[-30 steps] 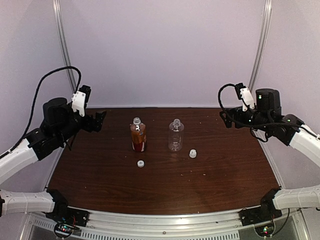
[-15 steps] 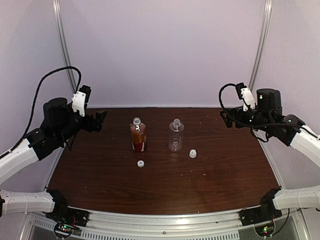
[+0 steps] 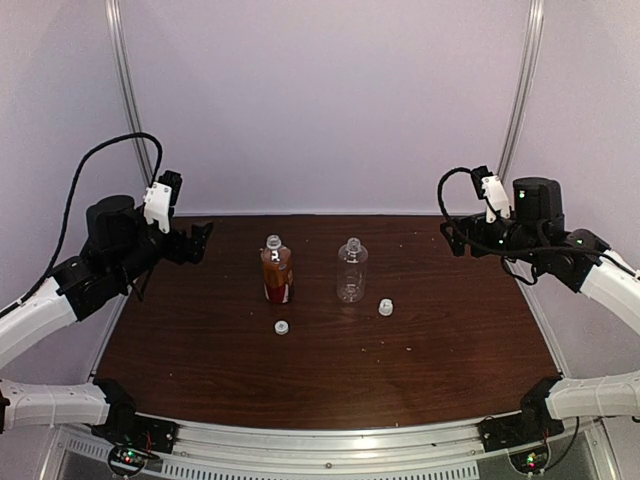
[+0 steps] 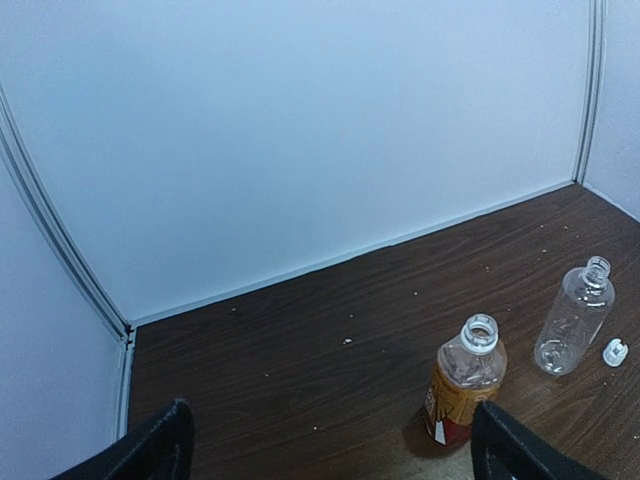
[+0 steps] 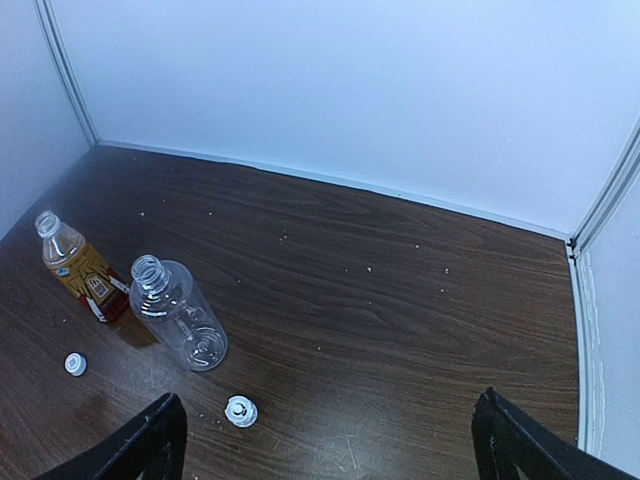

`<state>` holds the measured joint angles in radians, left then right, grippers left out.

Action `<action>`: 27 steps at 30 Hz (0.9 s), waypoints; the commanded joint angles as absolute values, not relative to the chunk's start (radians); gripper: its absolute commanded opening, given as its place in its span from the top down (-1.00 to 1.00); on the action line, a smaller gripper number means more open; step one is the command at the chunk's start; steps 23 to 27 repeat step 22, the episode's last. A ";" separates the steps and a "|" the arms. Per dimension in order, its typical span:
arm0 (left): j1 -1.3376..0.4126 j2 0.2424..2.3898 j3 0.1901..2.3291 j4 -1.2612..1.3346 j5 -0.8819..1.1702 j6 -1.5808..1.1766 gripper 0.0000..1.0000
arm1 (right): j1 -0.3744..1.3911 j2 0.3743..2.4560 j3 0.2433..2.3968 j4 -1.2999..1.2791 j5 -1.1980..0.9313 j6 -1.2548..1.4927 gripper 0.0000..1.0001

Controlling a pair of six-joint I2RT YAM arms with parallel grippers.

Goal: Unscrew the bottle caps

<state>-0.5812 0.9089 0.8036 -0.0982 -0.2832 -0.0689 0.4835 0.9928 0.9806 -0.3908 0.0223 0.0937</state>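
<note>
step: both caps look off, I judge; just park clear of the upright bottles | left gripper (image 3: 199, 241) wide, empty; right gripper (image 3: 449, 238) wide, empty | amber bottle (image 3: 277, 275), clear bottle (image 3: 351, 272) at table (image 3: 460, 355) centre, necks open; left cap (image 3: 282, 327) before amber, right cap (image 3: 386, 308) beside clear | hidden: left wrist view misses left cap

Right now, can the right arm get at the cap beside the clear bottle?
Probably yes. The cap lies on the table, apart from the clear bottle, on the right arm's side. The right end effector is open, with nothing between them.
</note>
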 commanded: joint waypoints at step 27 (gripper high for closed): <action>-0.573 0.911 0.797 -0.057 -0.272 -0.061 -0.95 | 0.479 1.001 0.977 -0.399 0.009 0.101 -0.99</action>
